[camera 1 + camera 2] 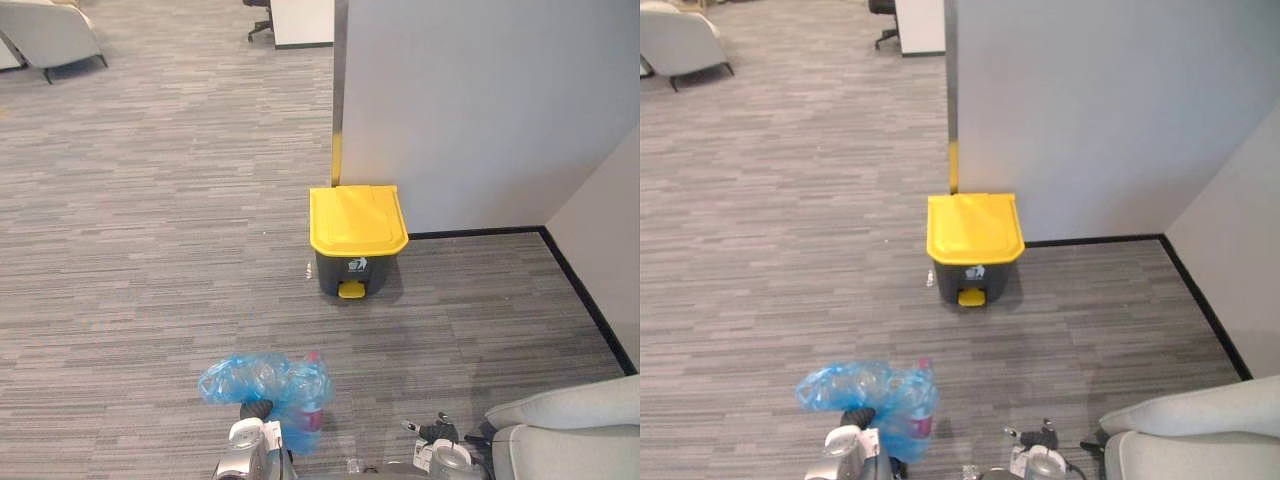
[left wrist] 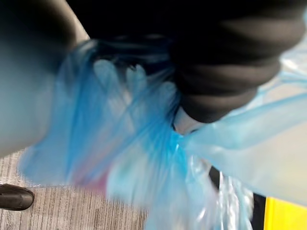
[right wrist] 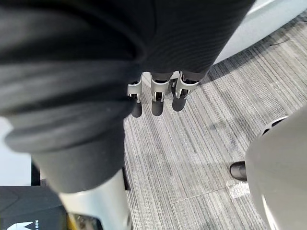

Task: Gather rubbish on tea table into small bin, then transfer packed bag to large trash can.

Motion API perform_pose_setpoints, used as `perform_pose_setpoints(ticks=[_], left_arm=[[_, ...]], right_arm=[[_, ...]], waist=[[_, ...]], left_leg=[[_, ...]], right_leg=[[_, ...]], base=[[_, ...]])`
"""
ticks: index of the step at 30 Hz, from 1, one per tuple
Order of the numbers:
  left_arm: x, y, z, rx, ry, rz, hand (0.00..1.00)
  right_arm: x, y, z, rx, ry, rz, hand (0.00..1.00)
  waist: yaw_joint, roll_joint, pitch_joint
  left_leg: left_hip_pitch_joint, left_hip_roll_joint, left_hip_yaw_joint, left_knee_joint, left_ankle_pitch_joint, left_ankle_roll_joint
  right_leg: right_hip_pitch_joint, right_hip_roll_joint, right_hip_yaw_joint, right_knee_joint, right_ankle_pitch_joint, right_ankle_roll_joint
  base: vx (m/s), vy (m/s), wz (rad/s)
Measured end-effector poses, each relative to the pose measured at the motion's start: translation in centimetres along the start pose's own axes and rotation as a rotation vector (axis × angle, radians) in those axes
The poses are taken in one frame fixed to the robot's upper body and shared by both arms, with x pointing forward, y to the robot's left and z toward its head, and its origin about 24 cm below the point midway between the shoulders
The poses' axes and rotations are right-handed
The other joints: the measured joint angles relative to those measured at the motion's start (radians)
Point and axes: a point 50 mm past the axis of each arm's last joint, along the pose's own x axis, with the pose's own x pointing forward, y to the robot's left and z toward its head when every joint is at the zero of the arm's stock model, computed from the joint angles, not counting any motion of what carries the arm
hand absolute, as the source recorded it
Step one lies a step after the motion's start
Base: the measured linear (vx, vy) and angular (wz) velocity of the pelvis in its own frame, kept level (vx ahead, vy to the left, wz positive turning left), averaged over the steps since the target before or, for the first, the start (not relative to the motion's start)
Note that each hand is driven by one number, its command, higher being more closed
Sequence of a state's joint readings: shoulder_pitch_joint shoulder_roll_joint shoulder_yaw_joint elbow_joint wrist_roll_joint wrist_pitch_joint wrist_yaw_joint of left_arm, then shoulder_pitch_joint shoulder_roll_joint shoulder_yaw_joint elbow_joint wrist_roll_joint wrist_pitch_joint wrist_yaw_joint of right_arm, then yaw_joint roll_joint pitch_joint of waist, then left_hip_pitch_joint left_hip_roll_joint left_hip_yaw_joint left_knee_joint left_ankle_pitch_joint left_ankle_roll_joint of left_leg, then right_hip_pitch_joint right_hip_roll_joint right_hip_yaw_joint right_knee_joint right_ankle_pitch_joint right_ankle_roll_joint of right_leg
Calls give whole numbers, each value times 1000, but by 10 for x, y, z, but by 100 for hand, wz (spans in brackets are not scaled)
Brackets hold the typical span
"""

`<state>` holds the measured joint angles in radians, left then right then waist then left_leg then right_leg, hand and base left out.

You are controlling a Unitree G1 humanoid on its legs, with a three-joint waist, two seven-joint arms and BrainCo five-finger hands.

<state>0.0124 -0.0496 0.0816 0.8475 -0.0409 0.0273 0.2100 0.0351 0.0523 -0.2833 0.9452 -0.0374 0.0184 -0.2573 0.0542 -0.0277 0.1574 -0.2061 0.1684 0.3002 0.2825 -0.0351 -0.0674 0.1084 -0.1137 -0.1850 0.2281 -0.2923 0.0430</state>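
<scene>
1. Nearest, at the lower edge of the head views, the left hand (image 1: pixel 256 410) is closed on the gathered plastic of a blue rubbish bag (image 1: pixel 262 378). The left wrist view shows the film bunching tight where it meets the hand.
2. The bag bulges just ahead of that hand, full and crumpled. A bottle (image 1: pixel 313 398) with a reddish cap shows through its right side. I cannot tell whether the bag touches the floor.
3. The right hand (image 1: pixel 438 431) sits low, to the right of the left hand, and holds nothing. In its wrist view the fingers (image 3: pixel 157 103) hang loose over the floor.
4. A pale grey sofa (image 1: pixel 570 432) fills the lower right corner, just beside the right hand.
5. Grey striped carpet (image 1: pixel 150 260) lies between the bag and the pedal bin (image 1: pixel 357 262), which are well apart.
6. The pedal bin has a dark grey body, a shut yellow lid (image 1: pixel 357 218) and a yellow pedal (image 1: pixel 351 290). It stands ahead and a little right of the bag, against a grey wall (image 1: pixel 480 110).
7. A yellow strip (image 1: pixel 337 160) marks the wall's corner edge just above the lid, and a black skirting (image 1: pixel 590 300) runs along the wall's base to the right.
8. Farthest off, 1 grey armchair (image 1: pixel 55 35) stands at the upper left, and an office chair base (image 1: pixel 258 30) shows beside a white cabinet (image 1: pixel 302 20).
</scene>
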Motion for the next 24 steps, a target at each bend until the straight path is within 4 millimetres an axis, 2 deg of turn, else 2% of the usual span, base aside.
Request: perform_pose_setpoints(ticks=[1, 2, 4, 6, 7, 8, 9, 10, 11, 12, 13, 14, 15, 16, 19, 22, 23, 24], left_arm=[[1, 3, 0, -2, 2, 12, 100], [1, 3, 2, -2, -1, 10, 100], [-1, 2, -5, -3, 17, 9, 100], [-1, 3, -6, 13, 17, 7, 100], [0, 6, -6, 24, 21, 16, 100], [0, 6, -7, 23, 27, 15, 100], [-1, 7, -11, 20, 42, 18, 100], [-1, 8, -15, 15, 56, 23, 100], [-1, 8, -17, 5, 68, 29, 100], [-1, 2, -17, -4, 76, 18, 100], [-1, 1, -19, 3, 81, 7, 100], [-2, 0, -20, -2, 83, 7, 100], [-1, -1, -16, -4, 70, 8, 100], [-1, -2, -14, 1, 66, 4, 100], [0, -4, -11, 22, 52, -14, 100], [-1, -3, -14, 30, 59, -25, 100], [-2, -1, -18, 32, 68, -21, 100], [-2, -1, -19, 32, 73, -19, 100]], right_arm=[[-1, 5, -3, 1, 11, 11, 0], [-3, 7, -9, -7, 30, 21, 0], [-3, 7, -8, -11, 26, 24, 0], [-2, 6, 0, -4, -6, 19, 0], [-1, 4, 6, 8, -35, 13, 0], [-1, 3, 8, 19, -37, 8, 0], [0, 3, 8, 23, -36, 5, 0], [-1, 3, 8, 24, -35, 5, 0], [-1, 5, 5, 23, -22, 10, 0], [1, 1, 9, 21, -29, 0, 0], [3, -4, 10, 21, -31, -15, 0], [4, -8, 11, 21, -36, -24, 0], [4, -9, 10, 26, -31, -28, 0], [4, -9, 11, 31, -31, -30, 0], [4, -9, 5, 29, -8, -29, 0], [2, -8, 0, 10, 7, -22, 0], [2, -8, 0, 10, 8, -22, 0], [2, -8, 0, 12, 7, -24, 0]], waist=[[-2, -25, -16], [-1, -46, -32], [7, -39, -29], [-9, -22, -26], [-17, -14, -24], [-20, -11, -23], [-21, -11, -23], [-21, -14, -24], [-22, -31, -30], [-24, -3, -25], [-24, 37, -38], [-28, 53, -44], [-30, 66, -49], [-29, 69, -47], [-34, 45, -32], [-25, 21, -21], [-23, 18, -23], [-24, 25, -24]], left_leg=[[0, -30, 3, -1, -24, 21], [12, -52, 27, 7, -66, 18], [72, -70, 73, 18, -115, 31], [133, -87, 79, 12, -150, 46], [289, -91, 65, -77, -186, 33], [319, -86, 61, -92, -181, 26], [337, -81, 55, -88, -180, 23], [354, -83, 46, -89, -180, 21], [374, -91, 39, -89, -188, 2], [384, -75, 18, -95, -190, -11], [380, -49, -9, -107, -180, -23], [386, -37, -26, -119, -169, -29], [403, -30, -39, -129, -153, -26], [404, -22, -46, -127, -138, -32], [381, -5, -66, 3, -98, -52], [253, 35, -61, 300, -75, -75], [238, 43, -44, 311, -130, -48], [225, 52, -25, 277, -184, -40]], right_leg=[[3, -25, 6, 6, -8, 4], [1, -57, 32, 37, -7, 5], [-56, -95, 98, 210, 16, 28], [-177, -119, 152, 497, 105, 70], [-371, -99, 104, 716, 57, 53], [-401, -78, 84, 658, 36, 37], [-409, -55, 76, 544, 43, 16], [-399, -41, 57, 412, 91, -8], [-376, -37, 48, 253, 144, -31], [-349, -24, 28, 248, 138, -35], [-332, 7, 32, 236, 140, -38], [-329, 31, 46, 232, 138, -45], [-307, 35, 27, 215, 127, -63], [-284, 39, 14, 199, 125, -65], [-173, 35, -27, 118, 124, -64], [-103, 21, -28, 38, 125, -64], [-100, 19, -22, 25, 125, -63], [-95, 19, -21, 16, 127, -61]], base=[[307, 209, 1], [405, 260, -16], [402, 311, -50], [502, 257, -2], [764, 158, 35], [863, -19, 43], [436, -151, 29], [456, -210, 34], [323, -174, 25], [369, -192, 31], [348, -160, 25], [396, -159, 28], [327, -145, 21], [275, -153, 31], [193, -133, 40], [98, 8, 1], [63, 58, -15], [47, 85, -7]])
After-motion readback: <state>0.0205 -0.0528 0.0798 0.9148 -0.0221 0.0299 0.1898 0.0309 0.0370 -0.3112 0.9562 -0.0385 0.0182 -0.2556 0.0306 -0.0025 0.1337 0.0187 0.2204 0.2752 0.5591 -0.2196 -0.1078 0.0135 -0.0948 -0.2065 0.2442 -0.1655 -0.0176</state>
